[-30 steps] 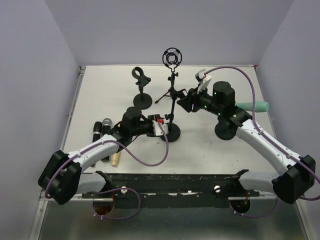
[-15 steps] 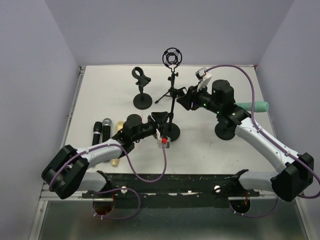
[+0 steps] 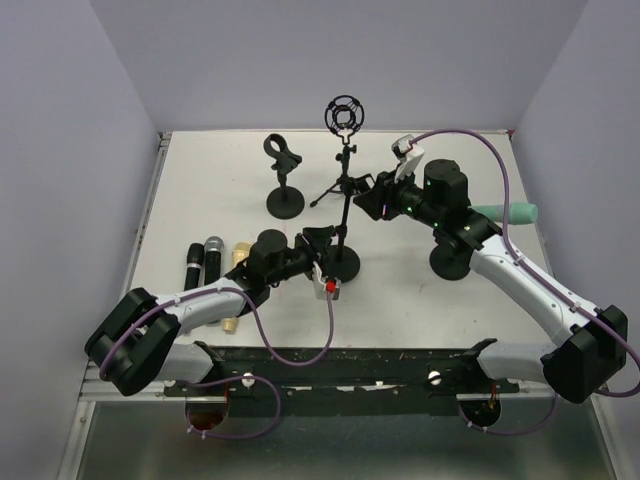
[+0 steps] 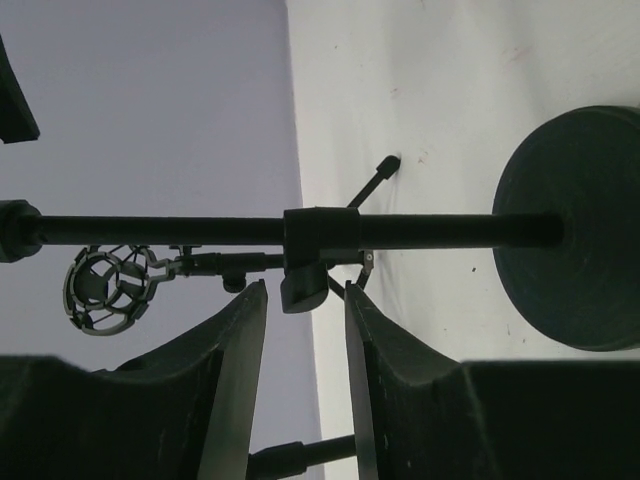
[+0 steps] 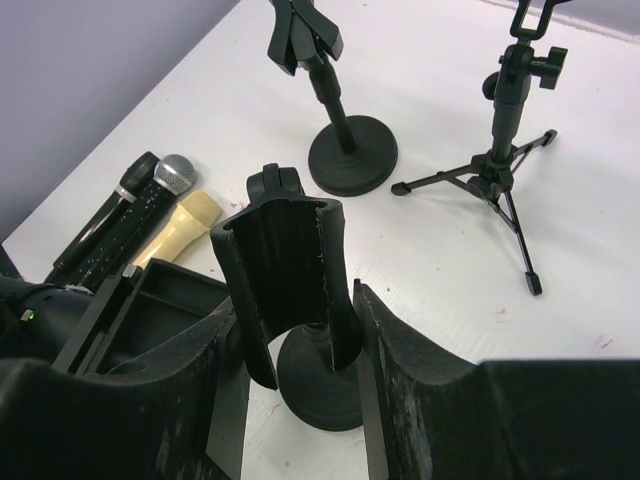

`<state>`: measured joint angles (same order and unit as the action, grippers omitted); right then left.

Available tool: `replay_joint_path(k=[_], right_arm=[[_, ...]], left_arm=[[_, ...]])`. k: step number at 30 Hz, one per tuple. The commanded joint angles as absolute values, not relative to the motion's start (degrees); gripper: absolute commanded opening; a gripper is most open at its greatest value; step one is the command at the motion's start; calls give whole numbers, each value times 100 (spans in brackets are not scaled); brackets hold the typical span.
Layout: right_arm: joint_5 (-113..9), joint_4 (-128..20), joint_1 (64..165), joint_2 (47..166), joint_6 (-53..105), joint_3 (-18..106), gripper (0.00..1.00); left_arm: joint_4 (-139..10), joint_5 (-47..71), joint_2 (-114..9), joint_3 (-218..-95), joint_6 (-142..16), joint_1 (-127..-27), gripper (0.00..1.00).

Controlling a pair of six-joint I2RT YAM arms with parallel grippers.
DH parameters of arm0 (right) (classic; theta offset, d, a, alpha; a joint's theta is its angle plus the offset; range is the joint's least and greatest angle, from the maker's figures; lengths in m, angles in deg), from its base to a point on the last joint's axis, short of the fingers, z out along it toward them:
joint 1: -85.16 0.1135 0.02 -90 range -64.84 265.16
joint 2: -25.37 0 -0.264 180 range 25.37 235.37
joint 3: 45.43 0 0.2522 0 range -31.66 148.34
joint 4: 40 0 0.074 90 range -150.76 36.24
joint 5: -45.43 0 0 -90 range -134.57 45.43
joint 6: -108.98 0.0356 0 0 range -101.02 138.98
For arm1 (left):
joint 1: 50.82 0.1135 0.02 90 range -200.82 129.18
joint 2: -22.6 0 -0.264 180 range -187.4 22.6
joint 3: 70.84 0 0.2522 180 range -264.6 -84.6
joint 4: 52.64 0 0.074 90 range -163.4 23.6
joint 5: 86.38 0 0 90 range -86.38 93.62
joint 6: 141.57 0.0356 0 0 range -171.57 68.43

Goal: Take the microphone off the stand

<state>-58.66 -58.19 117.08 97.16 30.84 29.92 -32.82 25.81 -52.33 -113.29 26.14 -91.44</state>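
Teal cylindrical microphone (image 3: 506, 212) sits raised at the right of the white table (image 3: 200, 190). Its long axis lies roughly level and points out toward the right wall, and its inner end is hidden behind the right arm. The black round-based stand (image 3: 450, 263) below it seems to be what carries it, though the holder itself is out of sight. Neither claw is on it. The right gripper (image 3: 376, 200) is much the nearer, but it faces away to the left and is clamped shut on the empty black U-shaped clip (image 5: 285, 250) atop the black centre stand (image 3: 345, 265). The left gripper (image 4: 305, 289) lies low beside that centre stand, on its left, jaws apart with nothing between them. The stand's thin black pole (image 4: 180, 230) runs crosswise just beyond the fingertips. As I judge it, the microphone lies behind and to the right of the right claw and well apart from the left one. Reaching it calls for the right arm to let go of the clip and turn back along the microphone's axis.
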Motion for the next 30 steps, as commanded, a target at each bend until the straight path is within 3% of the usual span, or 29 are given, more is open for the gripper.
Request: replay_joint_path(k=[1,11,19,23,30], right_arm=[[-5784,-5754,11715,9735,3199,3083,29],[-5829,-5754,11715,9761,3234,3065,29],[-5749,-5825,11715,9726,3164,3083,29],[-5784,-5798,11706,9682,3006,3056,28],[-5960,-5772,11715,9498,2409,3030,26]], left_arm=[[-3459,2234,-5315,-11351,2806,-9151,44],[-2941,2085,-5781,-11571,2753,-9248,40],[-3159,1900,-5694,-11791,2131,-9292,2],[-4324,2031,-5352,-12395,317,-9196,0],[-6260,3418,-5386,-13600,-3403,-8519,0]])
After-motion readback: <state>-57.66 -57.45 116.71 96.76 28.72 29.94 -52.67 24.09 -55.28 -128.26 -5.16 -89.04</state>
